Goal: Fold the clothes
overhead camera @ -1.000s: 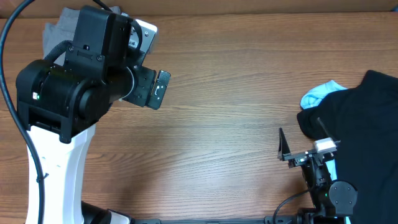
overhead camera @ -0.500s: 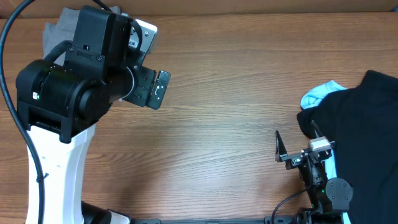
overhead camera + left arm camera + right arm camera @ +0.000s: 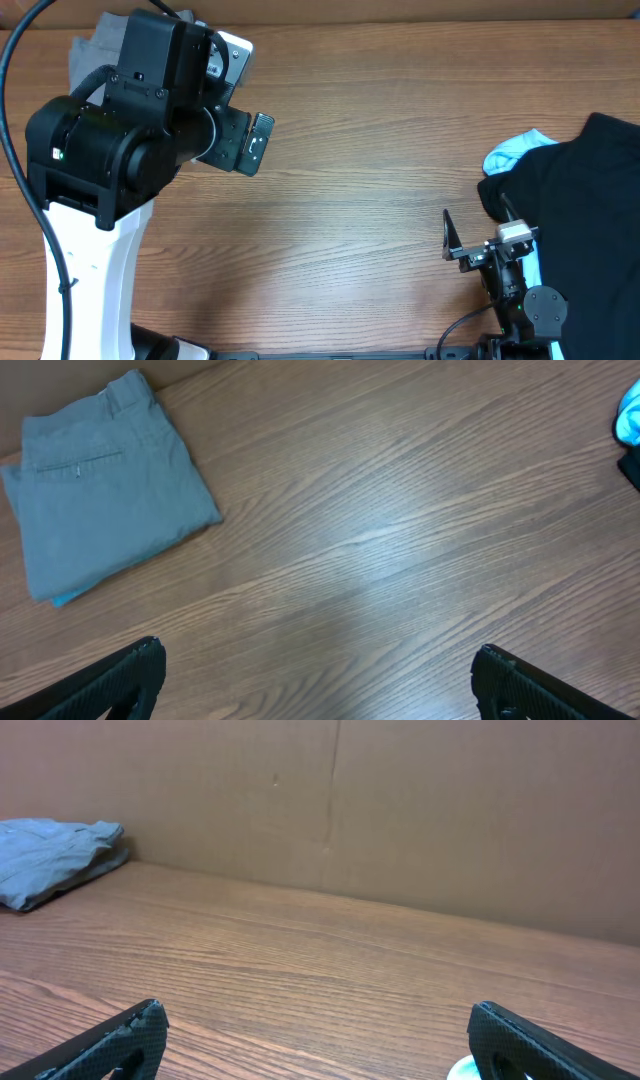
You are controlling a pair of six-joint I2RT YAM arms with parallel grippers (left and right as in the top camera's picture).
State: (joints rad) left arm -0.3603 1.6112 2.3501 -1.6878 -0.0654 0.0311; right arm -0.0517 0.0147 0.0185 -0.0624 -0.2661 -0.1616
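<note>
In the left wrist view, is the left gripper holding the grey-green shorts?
No, the grey-green shorts lie folded on the table, apart from the open left gripper.

Grey-green shorts mostly hidden under left arm, black garment cut by right edge, blue garment half-covered

Your bench: one item, brown wood-grain top, grain running lengthwise, matt finish.
Your back wall: plain brown board, upright along the bench's far edge, with one vertical seam.
Light: soft and even; you get a pale sheen on the bench in the left wrist view.
</note>
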